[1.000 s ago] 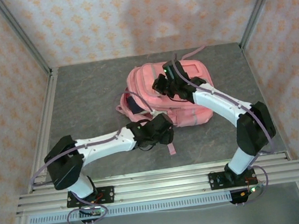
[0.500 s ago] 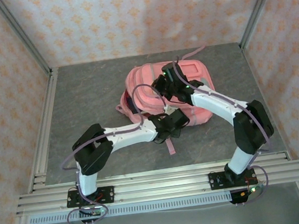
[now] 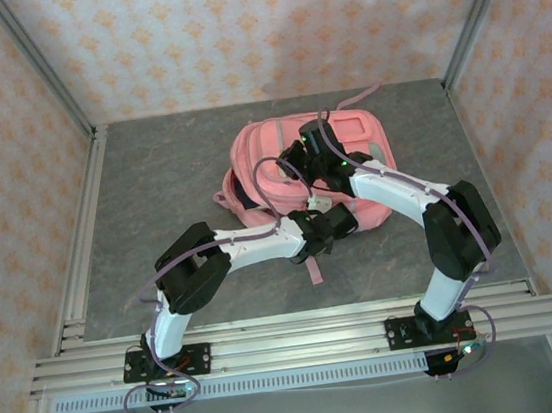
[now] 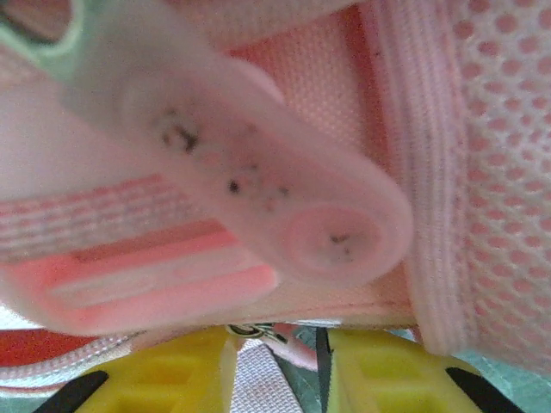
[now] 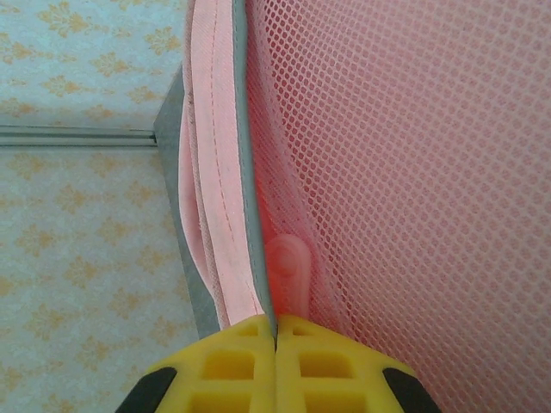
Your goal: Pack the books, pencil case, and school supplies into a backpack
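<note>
The pink backpack lies flat mid-table. My right gripper rests on its top. In the right wrist view its yellow fingers are shut on the grey-trimmed edge of the backpack, just below a pink zipper pull. My left gripper is at the pack's near edge. Its fingers stand a narrow gap apart, with a strip of webbing in the gap, under a translucent pink zipper pull and the mesh fabric. The books, pencil case and school supplies are out of view.
Grey tabletop spreads left of the pack. A loose pink strap trails toward the near aluminium rails. Another strap reaches the back wall. Patterned walls close in three sides.
My left arm has stretched rightward up to the backpack's near edge and its jaws have narrowed. The right gripper has stayed on the pack's top, shifting only slightly.
</note>
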`<state>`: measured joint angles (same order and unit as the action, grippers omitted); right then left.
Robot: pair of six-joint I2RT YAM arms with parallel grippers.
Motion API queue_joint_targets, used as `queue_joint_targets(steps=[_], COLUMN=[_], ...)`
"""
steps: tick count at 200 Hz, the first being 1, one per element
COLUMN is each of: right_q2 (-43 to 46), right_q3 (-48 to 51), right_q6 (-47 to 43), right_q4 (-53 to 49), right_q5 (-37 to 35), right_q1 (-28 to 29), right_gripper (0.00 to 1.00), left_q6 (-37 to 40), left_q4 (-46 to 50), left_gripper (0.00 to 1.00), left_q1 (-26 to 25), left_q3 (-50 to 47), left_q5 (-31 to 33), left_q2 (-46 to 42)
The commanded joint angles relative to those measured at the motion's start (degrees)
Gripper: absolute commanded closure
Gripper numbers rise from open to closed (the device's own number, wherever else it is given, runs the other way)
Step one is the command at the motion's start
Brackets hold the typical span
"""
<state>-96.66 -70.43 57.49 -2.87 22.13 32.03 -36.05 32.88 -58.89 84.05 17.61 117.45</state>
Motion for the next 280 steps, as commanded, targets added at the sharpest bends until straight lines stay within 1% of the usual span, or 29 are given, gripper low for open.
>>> queue_joint_targets(steps=[1, 25, 31, 41, 59, 86, 111, 163, 187, 194, 199, 201, 209, 215, 227, 237, 246, 260, 268, 280], right_q2=[0.25, 0.18, 0.16, 0.25, 0.48, 1.03, 1.54, 2.09, 1.5, 1.23, 1.08, 1.05, 1.15, 1.51, 3.13, 5.07, 7.41, 11.31, 13.85, 17.49], right_q3=[0.21, 0.12, 0.13, 0.12, 0.12, 0.23, 0.13, 0.08, -0.04, -0.26, -0.44, -0.59, -1.28, -1.81, -1.98, -1.67, -1.18, 0.39, 2.02, 4.72], right_q6=[1.22, 1.39, 1.39, 1.39, 1.0, 0.31, -1.28, -7.19, -9.96, -11.09, -11.8, -12.21, -13.25, -13.92, -15.09, -15.72, -16.37, -16.24, -14.63, -10.57], right_q4=[5.56, 5.88, 5.93, 5.91, 5.52, 4.92, 3.44, -2.29, -3.85, -4.32, -4.89, -5.22, -7.48, -9.33, -11.47, -13.28, -14.43, -16.27, -17.02, -18.98], right_q5=[0.09, 0.63, 0.82, 1.01, 0.9, 0.76, 0.21, -2.99, -3.16, -2.83, -2.71, -2.82, -3.98, -5.48, -8.21, -10.87, -12.91, -15.48, -17.08, -18.8], right_q1=[-0.48, -0.48, -0.48, -0.48, -0.48, -0.65, -0.98, -1.09, -1.09, -1.09, -1.09, -1.07, -1.03, -0.98, -1.01, -1.01, -0.92, -0.82, -0.67, -0.59], right_gripper=[1.0, 1.0, 1.0, 1.0, 1.0, 1.0, 1.0, 1.0, 1.0, 1.0, 0.94, 0.91, 0.75, 0.65, 0.53, 0.45, 0.41, 0.4, 0.43, 0.51], left_q6=[0.63, 0.55, 0.55, 0.8, 0.76, 0.63, 0.38, 0.72, 0.97, 1.15, 1.23, 1.24, 1.25, 1.33, 1.42, 1.47, 1.58, 1.6, 1.58, 1.69], left_q4=[2.6, 2.85, 2.73, 2.58, 3.23, 3.25, 2.57, 2.14, 1.48, 0.78, 0.33, 0.21, -0.09, -0.1, -0.34, -0.52, -0.62, -0.72, -0.88, -0.98], left_gripper=[0.72, 0.73, 0.76, 0.86, 0.92, 0.93, 0.96, 0.97, 0.97, 0.99, 1.0, 1.0, 1.0, 1.0, 1.0, 1.0, 1.0, 1.0, 1.0, 1.0], left_q1=[0.13, 0.75, 0.85, 1.06, 1.28, 1.91, 3.08, 4.4, 4.93, 5.05, 5.11, 5.11, 5.25, 5.27, 5.28, 5.31, 5.31, 5.59, 5.71, 5.97], left_q3=[0.24, 0.6, 0.67, 0.74, 1.16, 0.22, -2.05, -6.94, -9.47, -10.27, -10.68, -10.76, -10.98, -10.95, -11.09, -11.48, -11.92, -12.7, -13.06, -13.4], left_q5=[4.97, 4.19, 4.0, 3.84, 3.75, 2.99, 1.72, 0.75, 0.02, -0.63, -1.23, -1.47, -2.59, -3.23, -4.42, -4.9, -4.97, -5.19, -5.61, -6.06], left_q2=[1.43, 2.41, 2.43, 2.5, 2.74, 1.93, -0.18, -4.97, -7.56, -7.59, -7.59, -8.9, -9.31, -9.31, -9.52, -9.9, -10.42, -11.39, -11.94, -12.87])
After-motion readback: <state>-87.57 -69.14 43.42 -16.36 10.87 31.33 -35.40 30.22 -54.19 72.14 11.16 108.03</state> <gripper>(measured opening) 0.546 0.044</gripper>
